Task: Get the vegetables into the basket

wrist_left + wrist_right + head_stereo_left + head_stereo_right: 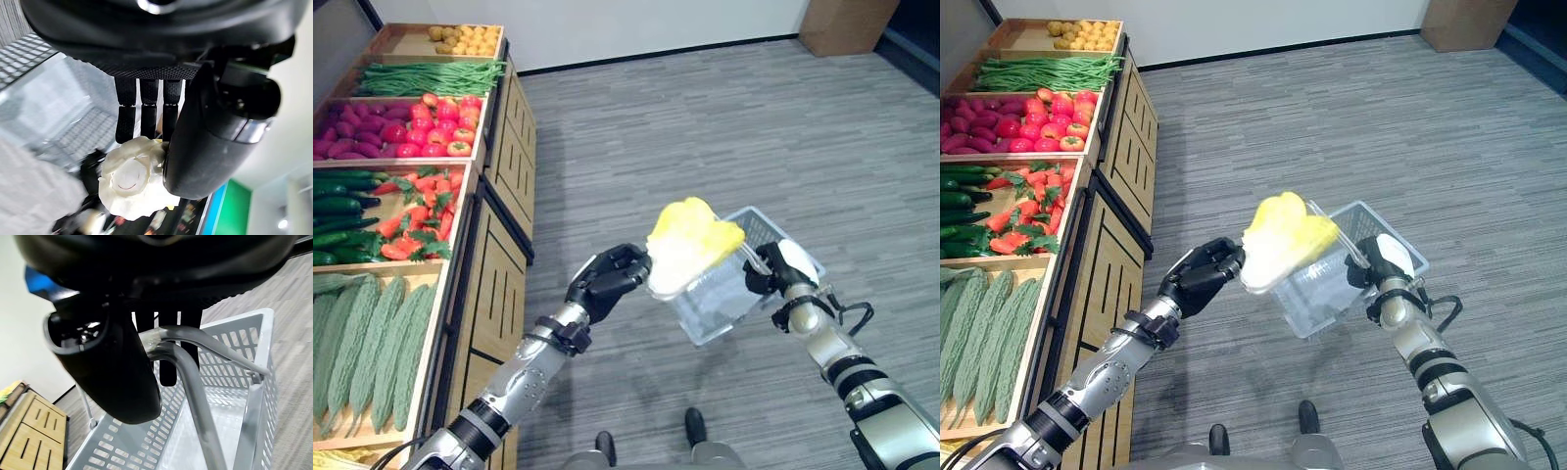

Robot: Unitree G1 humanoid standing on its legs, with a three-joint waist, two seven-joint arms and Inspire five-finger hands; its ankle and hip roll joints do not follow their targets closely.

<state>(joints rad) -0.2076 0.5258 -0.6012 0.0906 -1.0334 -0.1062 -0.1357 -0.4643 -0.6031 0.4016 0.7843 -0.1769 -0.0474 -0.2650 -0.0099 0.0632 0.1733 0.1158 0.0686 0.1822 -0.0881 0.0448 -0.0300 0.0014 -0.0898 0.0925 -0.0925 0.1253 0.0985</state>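
Wooden shelf (499, 294) stands along my left side, and its trays hold potatoes (465, 39), green beans (426, 76), tomatoes (445, 122), carrots (421, 211), cucumbers (337, 211) and bitter gourds (367, 348), from the far end to the near end. Next to the shelf the floor (724, 127) is a grey carpet. My left hand (607, 279) is raised in front of me, with its fingers and thumb curled round the pale stem end of a cabbage (690, 245). In the left wrist view I see the fingers (142, 115) on one side of the white base of the cabbage and the thumb pressing on the other side. The yellow leaves of the cabbage point up and to the right, and they are over the near left rim of the basket (724, 294). I cannot tell if the cabbage touches the rim. The basket is of clear grey plastic with a grid of holes, it hangs in the air and is tilted, and I see nothing lying inside it. My right hand (778, 269) is on the right of the basket, closed round its metal handle (195, 382), which passes between the thumb and the fingers in the right wrist view.
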